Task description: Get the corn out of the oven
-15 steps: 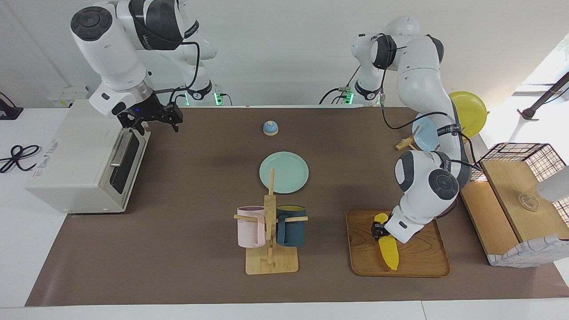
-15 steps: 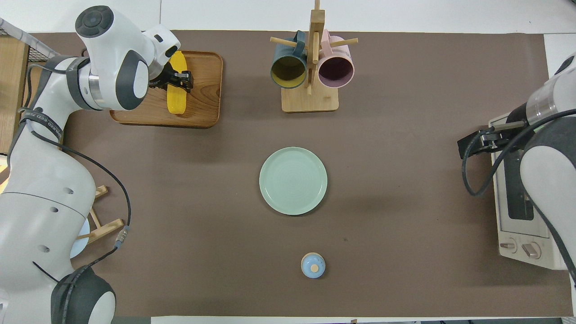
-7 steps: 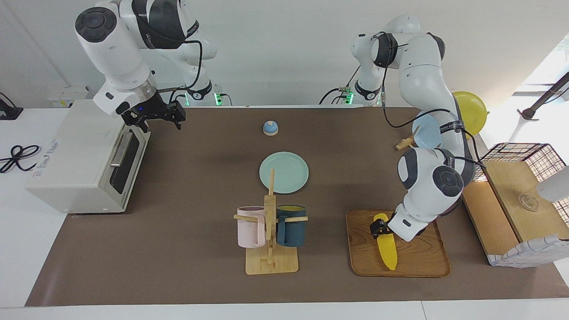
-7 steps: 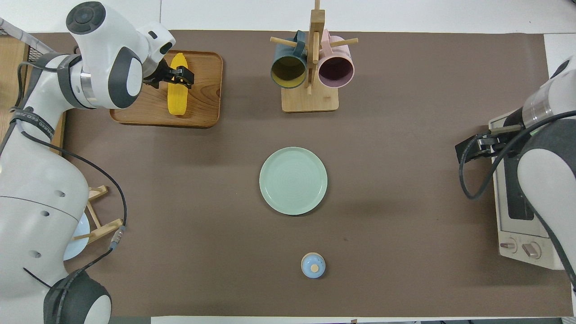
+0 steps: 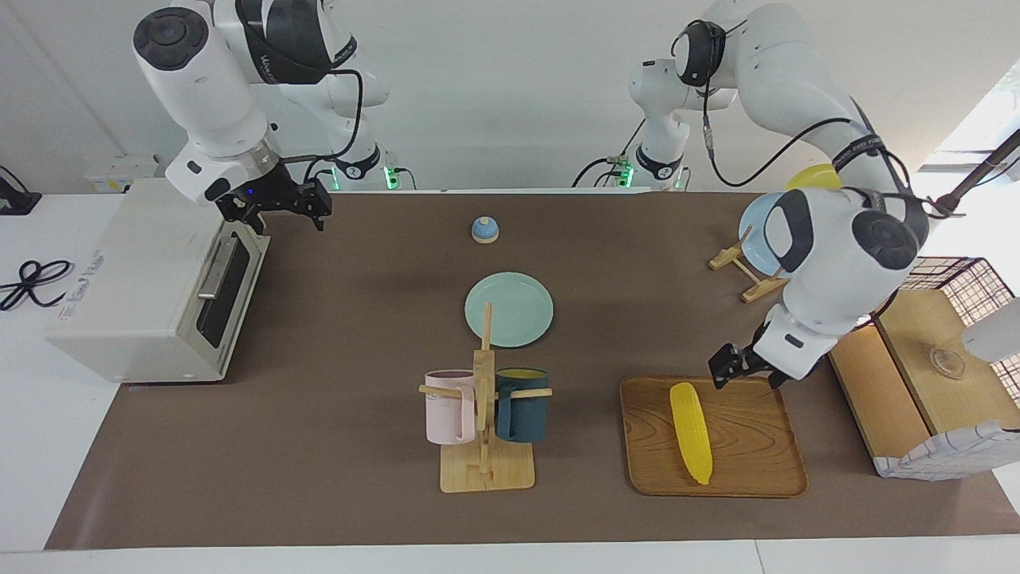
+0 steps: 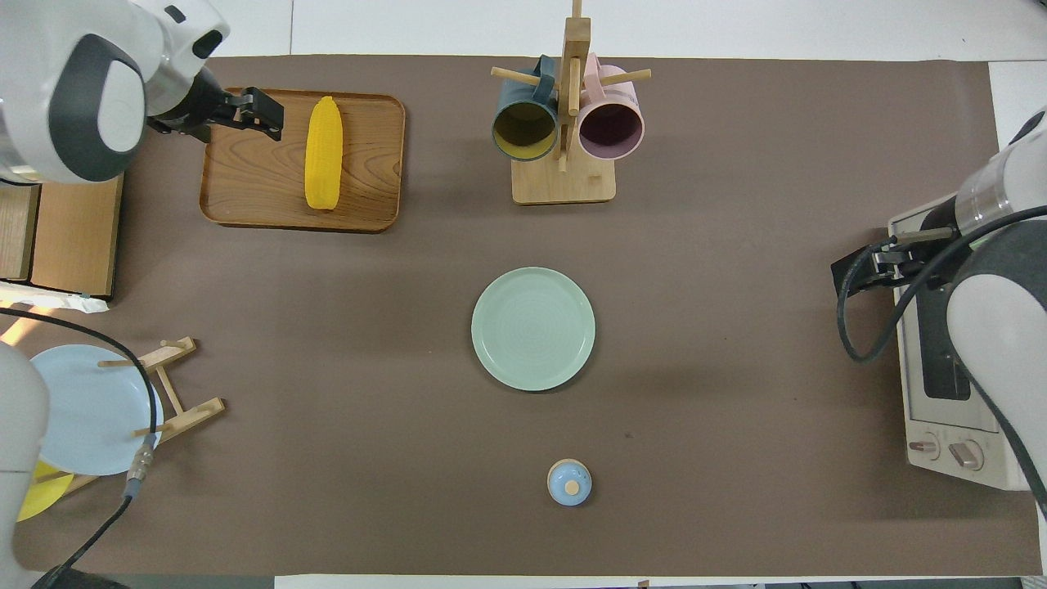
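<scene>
Corn (image 5: 691,431) lying flat on the wooden tray (image 5: 757,470) toward the left arm's end of the worktop (image 5: 335,446), thick end toward the robots, tapered tip pointing away from them. Left tool (image 5: 739,371) raised over the tray's left side, clear of the corn, fingers apart and empty. Oven (image 5: 143,287) at the right arm's end of the worktop, door shut, well apart from the corn. Right tool (image 5: 280,209) hovering just above the oven's upper front corner, by the door handle (image 5: 213,269), fingers apart and holding nothing. Green plate (image 5: 509,309) at mid-worktop. Small blue bell (image 5: 484,229) nearer to the robots than the plate. Wooden mug stand (image 5: 486,446) farther from the robots than the plate, carrying a pink mug (image 5: 449,406) and a dark blue mug (image 5: 522,404). Pale blue plate (image 6: 86,409) propped on a wooden plate rack (image 6: 176,393) near the left arm's base, a yellow plate (image 6: 41,495) partly showing beside it. Wire basket (image 5: 944,275) off the mat at the left arm's end.
</scene>
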`<state>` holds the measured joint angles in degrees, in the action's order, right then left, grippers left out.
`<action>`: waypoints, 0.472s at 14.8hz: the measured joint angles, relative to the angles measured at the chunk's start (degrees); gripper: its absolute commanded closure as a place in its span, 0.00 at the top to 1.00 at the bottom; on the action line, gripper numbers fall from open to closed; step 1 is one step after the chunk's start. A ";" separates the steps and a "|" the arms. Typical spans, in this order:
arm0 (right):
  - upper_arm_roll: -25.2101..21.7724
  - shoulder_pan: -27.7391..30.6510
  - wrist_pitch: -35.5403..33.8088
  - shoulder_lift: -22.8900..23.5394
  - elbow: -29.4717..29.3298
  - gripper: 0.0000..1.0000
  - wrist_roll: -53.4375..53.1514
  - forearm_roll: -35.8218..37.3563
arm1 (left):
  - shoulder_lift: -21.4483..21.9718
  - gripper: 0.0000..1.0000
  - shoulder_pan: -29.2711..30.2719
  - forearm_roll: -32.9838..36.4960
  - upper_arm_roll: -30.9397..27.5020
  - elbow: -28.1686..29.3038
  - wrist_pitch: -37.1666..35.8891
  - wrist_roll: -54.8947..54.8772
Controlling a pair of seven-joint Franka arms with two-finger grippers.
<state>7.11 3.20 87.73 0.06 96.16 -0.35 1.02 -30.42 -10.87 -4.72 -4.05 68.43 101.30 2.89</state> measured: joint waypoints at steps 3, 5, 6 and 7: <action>-0.17 -0.02 0.04 -0.01 -0.10 1.00 0.00 0.00 | 6.15 1.00 0.03 0.00 -1.43 0.05 -8.66 0.60; -0.20 -0.01 0.05 -0.20 -0.41 1.00 -0.04 0.00 | 9.99 1.00 0.03 0.00 -1.98 0.46 -13.72 1.29; -0.29 0.01 0.05 -0.40 -0.51 1.00 -0.05 0.00 | 12.11 1.00 0.04 0.00 -2.24 1.44 -15.41 1.41; -0.40 0.01 0.05 -0.59 -0.54 1.00 -0.05 0.00 | 14.56 1.00 0.04 0.01 -2.40 3.38 -16.33 1.49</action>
<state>6.71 3.22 87.78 -0.53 95.62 -0.40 1.02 -15.86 -10.84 -4.72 -6.45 71.81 84.98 4.38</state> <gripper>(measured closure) 0.000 0.000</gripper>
